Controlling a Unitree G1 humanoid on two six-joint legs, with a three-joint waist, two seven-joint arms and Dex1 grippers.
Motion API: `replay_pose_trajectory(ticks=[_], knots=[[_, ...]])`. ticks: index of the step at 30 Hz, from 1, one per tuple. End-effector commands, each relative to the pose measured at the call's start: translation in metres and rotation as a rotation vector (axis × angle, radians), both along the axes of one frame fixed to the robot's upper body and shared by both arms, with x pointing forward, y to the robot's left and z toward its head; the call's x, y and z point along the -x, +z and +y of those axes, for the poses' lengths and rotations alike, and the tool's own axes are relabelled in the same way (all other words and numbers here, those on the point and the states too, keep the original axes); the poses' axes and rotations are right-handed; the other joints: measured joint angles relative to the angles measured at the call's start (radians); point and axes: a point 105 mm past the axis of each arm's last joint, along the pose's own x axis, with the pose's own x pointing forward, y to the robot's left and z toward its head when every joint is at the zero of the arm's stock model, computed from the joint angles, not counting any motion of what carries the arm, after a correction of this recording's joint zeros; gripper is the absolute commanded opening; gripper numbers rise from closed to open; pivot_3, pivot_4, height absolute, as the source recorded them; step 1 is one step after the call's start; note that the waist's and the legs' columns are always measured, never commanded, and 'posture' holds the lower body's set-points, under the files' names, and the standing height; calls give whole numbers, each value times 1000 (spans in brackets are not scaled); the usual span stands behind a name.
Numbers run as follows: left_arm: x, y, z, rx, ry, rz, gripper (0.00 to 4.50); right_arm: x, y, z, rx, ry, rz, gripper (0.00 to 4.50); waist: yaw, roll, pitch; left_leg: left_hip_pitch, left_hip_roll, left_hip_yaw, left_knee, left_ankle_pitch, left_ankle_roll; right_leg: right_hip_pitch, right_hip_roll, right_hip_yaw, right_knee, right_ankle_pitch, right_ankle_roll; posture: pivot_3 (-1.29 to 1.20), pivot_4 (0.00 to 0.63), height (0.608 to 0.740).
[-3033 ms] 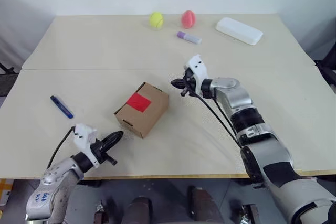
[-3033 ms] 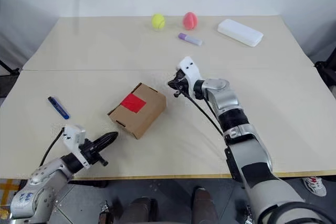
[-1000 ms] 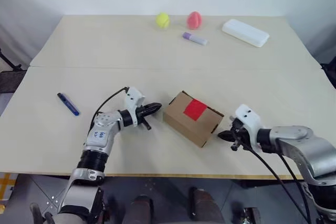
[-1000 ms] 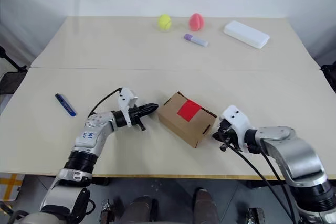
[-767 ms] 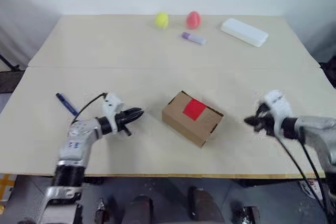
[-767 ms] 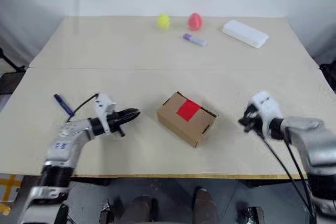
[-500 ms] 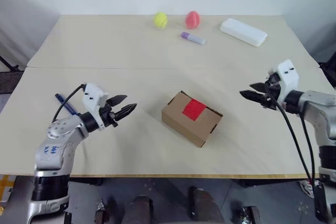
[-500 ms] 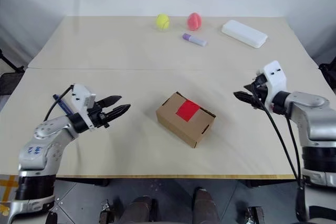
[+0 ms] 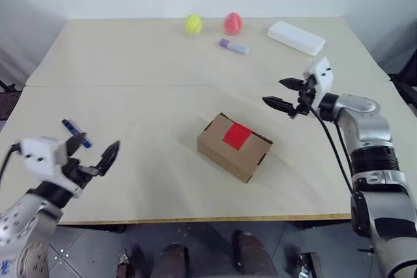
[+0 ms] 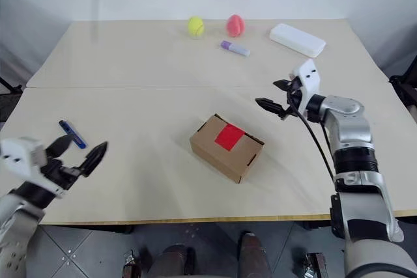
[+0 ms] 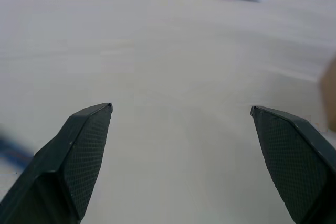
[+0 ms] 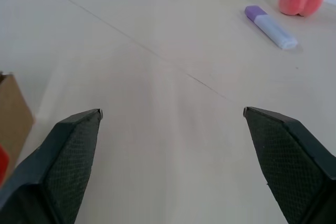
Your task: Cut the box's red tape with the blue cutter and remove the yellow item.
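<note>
Left eye view shows your left gripper (image 9: 94, 159) spread wide and empty, with the blue cutter (image 9: 76, 133) lying on the table (image 9: 130, 63) just beyond and outboard of its fingertips — that slim, pen-like stick is your next pick, I judge. Come down across its narrow width near the middle, fingers straddling it, since a smooth thin rod can roll or pivot if pinched at one end. Your right gripper (image 9: 283, 94) hangs parted and empty too, above the table just past the far right corner of the box (image 9: 234, 146). That box is matte brown cardboard, flaps tucked, the glossy red tape (image 9: 236, 135) flat on its top face — brace it before cutting.
</note>
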Motion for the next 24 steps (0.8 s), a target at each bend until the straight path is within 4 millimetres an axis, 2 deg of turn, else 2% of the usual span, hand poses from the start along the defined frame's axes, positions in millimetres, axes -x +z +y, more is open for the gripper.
replay_pose_trajectory(ticks=[1,4,6,9,12,16,18,24], knots=[[23,9,10,-2,129,-50,4485,0,14,13,-15,66,-53,4500,1,0,0,0,0,0,0,0,0,0,0,0,0,0,0,0,150,740],[36,7,11,34,190,-51,4485,1,16,20,-28,110,-50,4500,0,0,0,0,0,1,0,-1,1,0,-1,0,0,0,0,0,150,740],[39,5,16,91,258,-74,4485,9,16,30,-30,210,-43,4500,3,0,0,0,0,0,1,-2,1,0,-1,0,0,0,0,0,150,740],[33,-3,23,115,329,-48,4485,16,18,39,-11,285,-42,4500,3,0,0,0,0,0,1,-2,1,0,0,0,0,0,0,0,150,740],[14,-10,33,188,430,-33,4485,17,22,45,-12,300,-52,4500,3,0,0,1,0,0,1,-2,1,1,0,0,0,0,0,0,150,740],[-14,-27,46,208,586,81,4485,19,22,50,-20,306,-52,4500,2,0,0,1,0,0,1,-1,0,1,0,0,2,0,0,0,150,740],[-27,-28,52,257,650,80,4485,20,21,50,-13,305,-56,4500,1,0,0,1,0,0,1,-1,0,0,0,0,2,0,0,0,150,740],[-60,-40,51,307,669,230,4485,23,23,51,-22,310,-68,4500,1,0,0,0,-1,0,1,-1,-1,0,0,-1,2,0,0,0,150,740]])
